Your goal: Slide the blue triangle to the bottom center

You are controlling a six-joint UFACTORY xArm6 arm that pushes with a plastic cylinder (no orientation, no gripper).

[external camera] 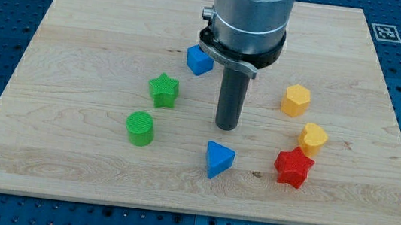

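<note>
The blue triangle (218,159) lies on the wooden board (66,158) near the bottom middle. My tip (227,127) stands just above it in the view, a short gap away, not touching it. The rod hangs from the arm's grey body at the view's top centre.
A blue cube (200,59) sits up and left of the rod. A green star (164,90) and a green cylinder (139,128) lie to the left. A yellow hexagon (296,100), a yellow heart (313,138) and a red star (293,167) lie to the right.
</note>
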